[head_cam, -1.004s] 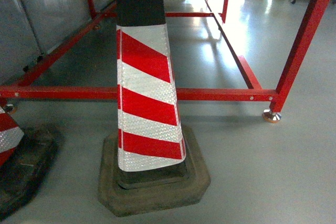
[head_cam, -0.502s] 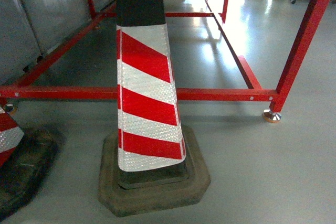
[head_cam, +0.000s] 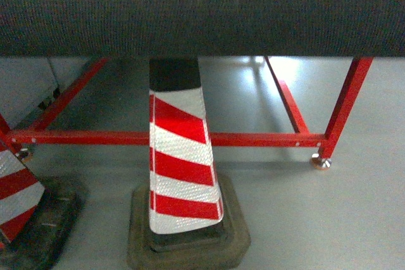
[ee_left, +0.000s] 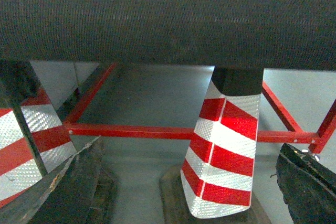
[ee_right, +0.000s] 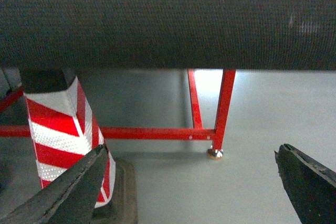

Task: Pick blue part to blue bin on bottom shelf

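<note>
view: dark mesh band (head_cam: 202, 11) is blocking the upper part of all three cameras
left gripper (ee_left: 184, 182): hanging spread, carrying nothing
right gripper (ee_right: 194, 187): hanging spread too
floor: striped cone (head_cam: 183, 169) is standing before a red frame (head_cam: 253, 138), probably marking off the area
blue part, blue bin, bottom shelf: not showing in any view

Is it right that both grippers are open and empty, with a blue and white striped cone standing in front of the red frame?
Not quite: the cone is red and white striped, as the head view shows. The rest holds: it stands before the red frame, and the left gripper and right gripper are open and empty.
</note>
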### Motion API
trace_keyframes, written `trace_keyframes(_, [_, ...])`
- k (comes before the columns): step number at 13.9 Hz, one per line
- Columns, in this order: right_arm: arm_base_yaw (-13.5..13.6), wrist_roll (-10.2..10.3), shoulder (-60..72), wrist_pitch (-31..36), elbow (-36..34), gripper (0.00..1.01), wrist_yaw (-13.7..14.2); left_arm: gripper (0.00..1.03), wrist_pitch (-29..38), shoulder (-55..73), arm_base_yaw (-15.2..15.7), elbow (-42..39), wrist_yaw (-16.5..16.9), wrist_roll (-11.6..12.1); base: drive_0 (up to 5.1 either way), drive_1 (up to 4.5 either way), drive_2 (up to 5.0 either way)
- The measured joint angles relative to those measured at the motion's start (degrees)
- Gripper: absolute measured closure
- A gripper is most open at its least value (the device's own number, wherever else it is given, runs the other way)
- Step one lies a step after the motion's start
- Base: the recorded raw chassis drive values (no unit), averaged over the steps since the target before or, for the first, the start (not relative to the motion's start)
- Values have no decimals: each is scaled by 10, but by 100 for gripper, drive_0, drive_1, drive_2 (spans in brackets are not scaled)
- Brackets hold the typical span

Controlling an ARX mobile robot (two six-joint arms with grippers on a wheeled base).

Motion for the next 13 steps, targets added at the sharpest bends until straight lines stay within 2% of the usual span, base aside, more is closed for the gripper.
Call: trace_keyframes(13, [0, 0, 0, -1, 0, 3, -1, 5, 0, 0, 0, 0, 0, 4, 0, 0, 0])
